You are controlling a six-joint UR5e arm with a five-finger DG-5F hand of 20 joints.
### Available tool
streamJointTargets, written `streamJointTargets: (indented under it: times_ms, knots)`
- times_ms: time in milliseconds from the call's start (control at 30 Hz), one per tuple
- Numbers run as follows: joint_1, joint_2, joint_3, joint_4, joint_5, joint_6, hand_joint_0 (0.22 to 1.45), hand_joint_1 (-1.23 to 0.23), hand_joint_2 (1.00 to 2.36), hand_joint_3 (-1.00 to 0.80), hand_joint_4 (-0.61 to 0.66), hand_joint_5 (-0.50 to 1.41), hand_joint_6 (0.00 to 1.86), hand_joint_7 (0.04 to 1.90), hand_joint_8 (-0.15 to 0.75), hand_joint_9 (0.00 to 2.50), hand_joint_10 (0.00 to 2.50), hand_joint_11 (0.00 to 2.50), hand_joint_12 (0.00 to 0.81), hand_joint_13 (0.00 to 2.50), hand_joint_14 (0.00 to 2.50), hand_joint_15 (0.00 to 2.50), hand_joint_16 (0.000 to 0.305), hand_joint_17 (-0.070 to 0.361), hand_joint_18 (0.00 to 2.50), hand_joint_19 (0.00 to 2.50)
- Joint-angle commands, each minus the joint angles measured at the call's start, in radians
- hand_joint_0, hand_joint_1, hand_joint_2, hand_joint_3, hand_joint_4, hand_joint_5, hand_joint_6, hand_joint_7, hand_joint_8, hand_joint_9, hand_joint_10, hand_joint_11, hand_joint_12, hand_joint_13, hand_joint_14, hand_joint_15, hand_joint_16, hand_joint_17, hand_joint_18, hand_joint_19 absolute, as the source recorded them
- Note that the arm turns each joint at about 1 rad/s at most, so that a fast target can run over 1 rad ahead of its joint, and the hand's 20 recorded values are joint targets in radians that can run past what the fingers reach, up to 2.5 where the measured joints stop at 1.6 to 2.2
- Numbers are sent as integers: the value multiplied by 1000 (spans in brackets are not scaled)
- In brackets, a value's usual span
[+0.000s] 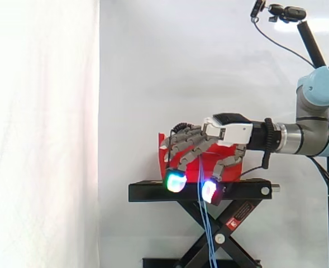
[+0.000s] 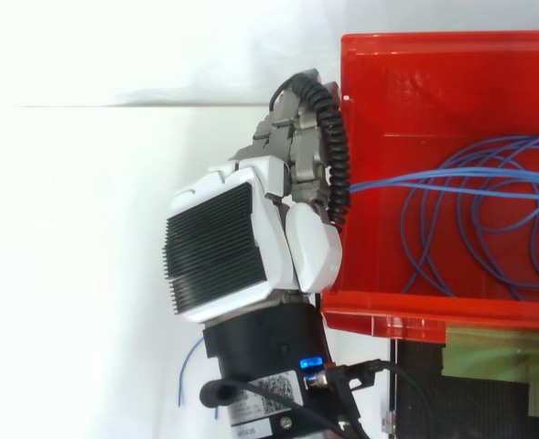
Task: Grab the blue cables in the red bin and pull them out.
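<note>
The hand [image 1: 227,129] holds its fingers [image 1: 187,146] open around thin blue cables [image 2: 470,172], which loop in the glossy red plastic bin [image 2: 406,73] and hang past the black stand [image 1: 147,191].

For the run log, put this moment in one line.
hand: open round blue cables | place: outside red bin | cables: coil in bin, strands hanging down

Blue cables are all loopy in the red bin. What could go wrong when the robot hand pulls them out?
1. The blue cables lie in overlapping loops in the red bin; they might knot and drag the bin off the black stand.
2. The strands are thin, so they could slip out of the open hand.
3. Loose strands hang past the stand's crossed legs and might snag.
</note>
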Motion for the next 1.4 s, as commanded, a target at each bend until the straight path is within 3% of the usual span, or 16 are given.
streamJointTargets:
  times_ms: [0, 533, 967, 1167, 1367]
  knots:
    - [1, 0, -2, -8, -2, -27, 759, -1041, 1000, -1000, 110, 885, 15, 599, 212, 569, 15, 409, 349, 378, 12, 311, 47, 107, 261, 448]
    - [1, 0, 0, -25, -7, -55, 760, -1028, 1000, -1000, 114, 878, 15, 594, 214, 571, 13, 410, 349, 376, 14, 314, 47, 107, 263, 448]
    - [4, 0, 0, -85, -20, -102, 765, -1020, 1000, -1000, 122, 877, 15, 589, 214, 574, 13, 403, 347, 378, 12, 309, 47, 106, 264, 449]
    - [4, 0, 1, -67, -22, -112, 766, -1018, 1000, -1000, 115, 878, 15, 590, 214, 577, 13, 413, 347, 380, 12, 317, 47, 106, 266, 449]
    - [4, 0, 0, -59, -40, -165, 769, -1019, 1000, -1000, 113, 881, 14, 592, 215, 581, 13, 406, 347, 385, 12, 314, 47, 106, 267, 452]
